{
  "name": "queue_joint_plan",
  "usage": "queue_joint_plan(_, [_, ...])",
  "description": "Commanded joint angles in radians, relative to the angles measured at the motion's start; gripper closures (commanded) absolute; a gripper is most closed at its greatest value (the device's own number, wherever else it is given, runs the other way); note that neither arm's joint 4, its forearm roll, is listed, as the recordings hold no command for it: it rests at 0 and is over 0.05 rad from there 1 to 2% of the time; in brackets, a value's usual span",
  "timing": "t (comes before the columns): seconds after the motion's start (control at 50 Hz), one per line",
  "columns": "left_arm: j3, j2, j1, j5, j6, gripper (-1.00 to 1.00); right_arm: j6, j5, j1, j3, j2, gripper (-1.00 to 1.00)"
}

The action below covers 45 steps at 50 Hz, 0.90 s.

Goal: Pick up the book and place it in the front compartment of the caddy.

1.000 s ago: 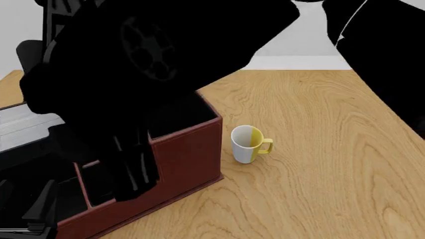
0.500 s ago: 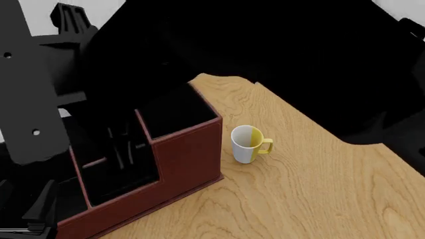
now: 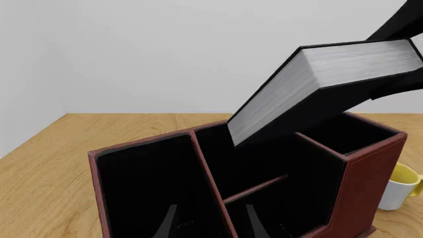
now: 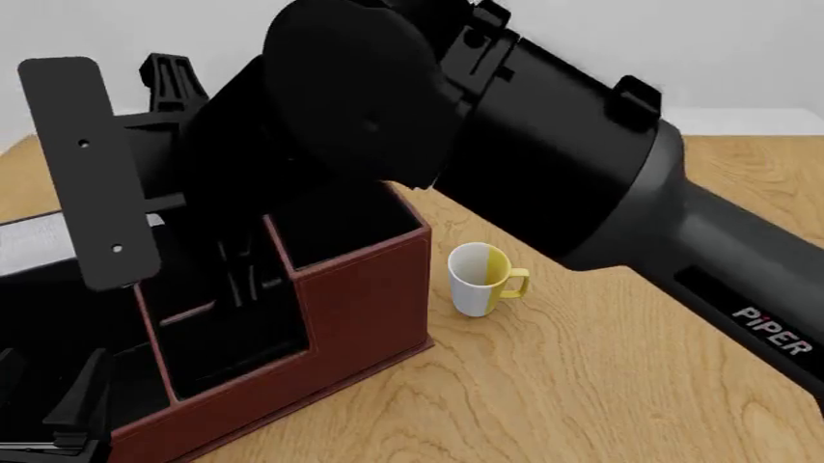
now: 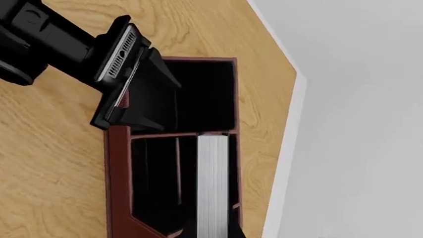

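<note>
Jaws of the right arm clamp the book, tilted above the caddy mid-frame; left jaws' state I cannot tell. Level the book, line it over the front compartment, lower clear of the divider.

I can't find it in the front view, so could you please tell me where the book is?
In the left wrist view, the book hangs tilted in the air above the caddy, over its middle section, not yet inside.
</note>
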Motion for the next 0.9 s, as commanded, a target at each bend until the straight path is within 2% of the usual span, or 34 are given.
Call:
queue_joint_plan(0.02, [0.000, 0.000, 0.000, 0.000, 0.000, -1.00, 0.022, -0.043, -0.020, 0.011, 0.013, 1.00])
queue_joint_plan(0.22, [0.000, 0.000, 0.000, 0.000, 0.000, -1.00, 0.028, -0.055, -0.036, -0.005, 0.044, 1.00])
queue_joint_plan(0.44, [0.000, 0.000, 0.000, 0.000, 0.000, -1.00, 0.036, -0.049, -0.070, -0.078, 0.107, 1.00])
queue_joint_plan(0.56, [0.000, 0.000, 0.000, 0.000, 0.000, -1.00, 0.061, -0.041, -0.067, -0.100, 0.120, 1.00])
queue_joint_plan(0.66, [0.000, 0.000, 0.000, 0.000, 0.000, -1.00, 0.095, 0.015, -0.071, -0.180, 0.162, 1.00])
queue_joint_plan(0.82, [0.000, 0.000, 0.000, 0.000, 0.000, -1.00, 0.112, -0.009, -0.063, -0.150, 0.151, 1.00])
queue_joint_plan(0.9, [0.000, 0.000, 0.000, 0.000, 0.000, -1.00, 0.127, 0.000, -0.063, -0.179, 0.172, 1.00])
